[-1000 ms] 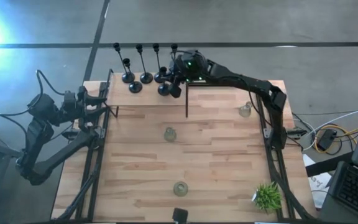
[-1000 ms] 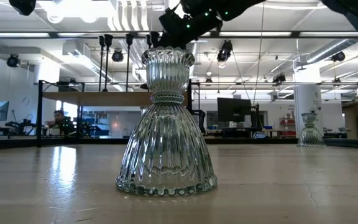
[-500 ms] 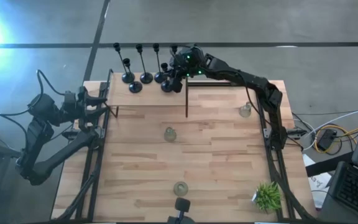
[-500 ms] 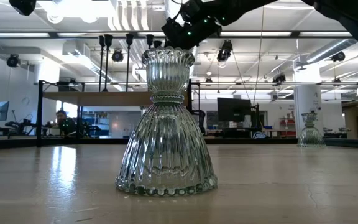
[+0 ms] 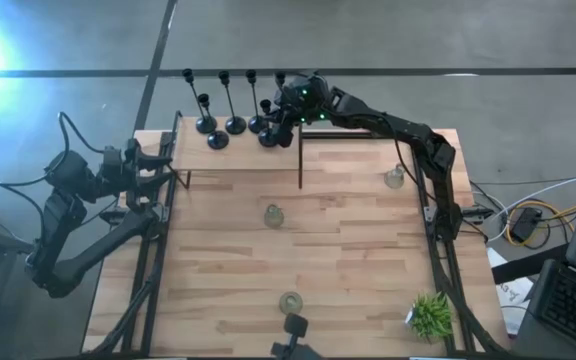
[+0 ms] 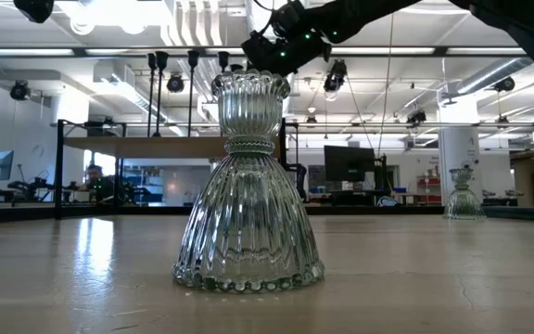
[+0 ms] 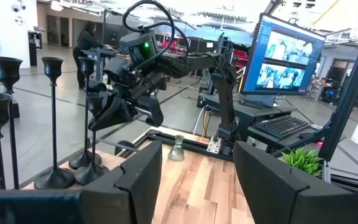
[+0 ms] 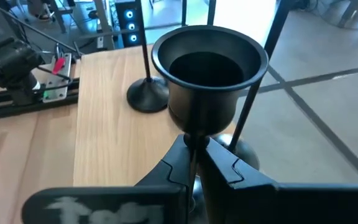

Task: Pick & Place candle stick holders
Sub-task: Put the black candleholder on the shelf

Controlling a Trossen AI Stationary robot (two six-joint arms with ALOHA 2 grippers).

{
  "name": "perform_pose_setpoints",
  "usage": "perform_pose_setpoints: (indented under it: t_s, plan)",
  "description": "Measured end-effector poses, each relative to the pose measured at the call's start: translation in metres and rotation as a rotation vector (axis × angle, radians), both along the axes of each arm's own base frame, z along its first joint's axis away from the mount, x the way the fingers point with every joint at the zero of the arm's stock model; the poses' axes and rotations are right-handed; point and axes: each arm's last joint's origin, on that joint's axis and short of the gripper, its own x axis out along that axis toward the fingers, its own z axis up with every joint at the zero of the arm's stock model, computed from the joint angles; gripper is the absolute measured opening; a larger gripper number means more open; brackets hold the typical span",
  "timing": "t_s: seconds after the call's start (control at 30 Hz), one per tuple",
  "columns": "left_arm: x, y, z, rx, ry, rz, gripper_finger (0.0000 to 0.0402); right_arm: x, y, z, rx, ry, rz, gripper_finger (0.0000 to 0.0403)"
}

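Closest in the low view stands a ribbed glass holder [image 6: 248, 186] on the counter [image 6: 434, 278]; the right wrist view shows the right claw [image 8: 194, 163] clamped on a black holder's [image 8: 207, 71] thin stem, at the counter's far edge; the left claw [image 7: 194, 171] waits apart
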Motion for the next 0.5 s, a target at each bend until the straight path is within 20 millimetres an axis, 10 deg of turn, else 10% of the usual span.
perform_pose_setpoints:
  t_s: [0.5]
  plan:
    - [0.0000,0.0001,-0.0002,-0.001,0.001,0.003,0.0204,-0.0013,-0.0017,-0.0043,0.019,0.004,0.010,0.0019]
